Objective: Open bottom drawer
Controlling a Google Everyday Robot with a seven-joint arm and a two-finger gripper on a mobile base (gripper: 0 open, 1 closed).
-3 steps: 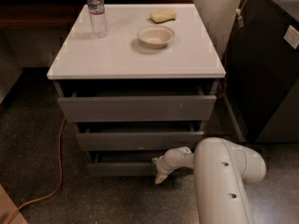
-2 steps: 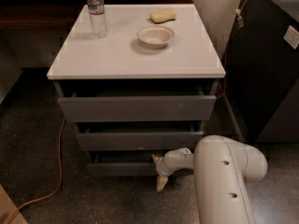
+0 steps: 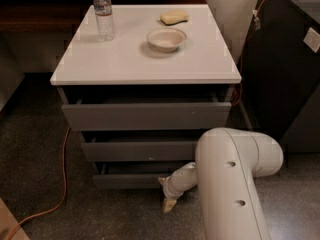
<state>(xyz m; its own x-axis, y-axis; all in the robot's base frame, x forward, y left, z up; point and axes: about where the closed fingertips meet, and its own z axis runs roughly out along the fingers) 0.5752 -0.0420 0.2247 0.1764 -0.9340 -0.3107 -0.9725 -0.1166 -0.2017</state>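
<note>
Claw [image 3: 169, 204], grip unclear, low beside bottom drawer [image 3: 127, 181], its long front horizontal, camera-facing.

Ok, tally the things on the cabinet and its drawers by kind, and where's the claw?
Water bottle: 1
Bowl: 1
Sponge: 1
Drawers: 3, namely top drawer, middle drawer, bottom drawer
Total: 6
The claw sits low by the bottom drawer's right end, near the floor.

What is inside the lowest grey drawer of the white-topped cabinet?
The plain grey bottom drawer shows only a dark slit; the mid-sized grey drawer above covers its inside. The gripper hangs before its right end.
</note>
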